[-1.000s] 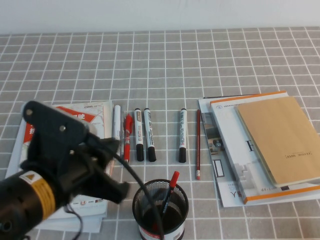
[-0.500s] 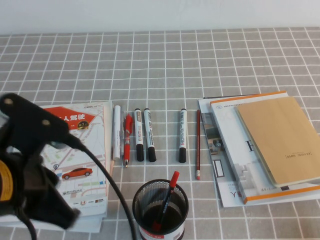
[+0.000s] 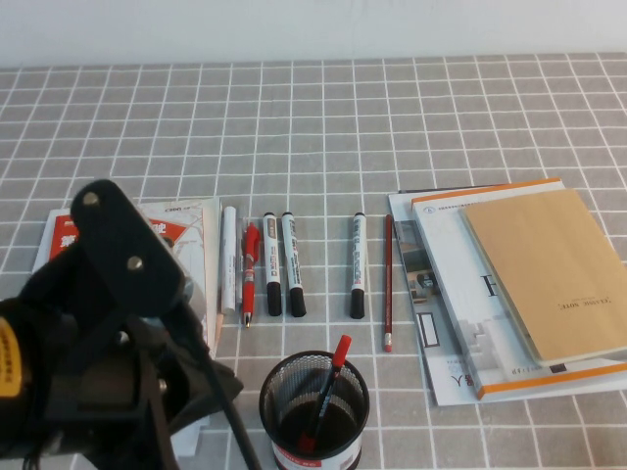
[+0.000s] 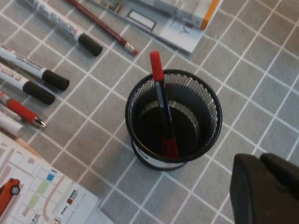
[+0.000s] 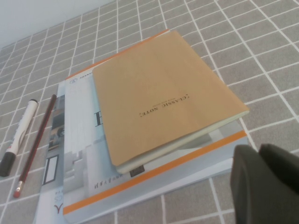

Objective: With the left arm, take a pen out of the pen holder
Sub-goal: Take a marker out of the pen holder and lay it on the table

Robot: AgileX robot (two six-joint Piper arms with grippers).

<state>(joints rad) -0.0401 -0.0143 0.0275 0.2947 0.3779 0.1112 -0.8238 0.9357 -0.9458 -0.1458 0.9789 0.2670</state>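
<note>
Fingers point(image 4: 245, 186) pressed together, the left hand point(image 4: 261, 182) hangs near the mesh pen holder point(image 3: 338, 452) at the bottom centre of the high view, where the red-capped pen point(image 3: 325, 392) leans, cap above the rim. A clean lift calls for spreading, centring on the cap, pinching, then rising straight. Its arm point(image 3: 108, 343) fills the lower left, wrist tilted down at the worktop point(image 3: 323, 127). The right hand point(image 5: 266, 184), likewise pressed together, sits beside the tan notebook point(image 5: 159, 93).
</note>
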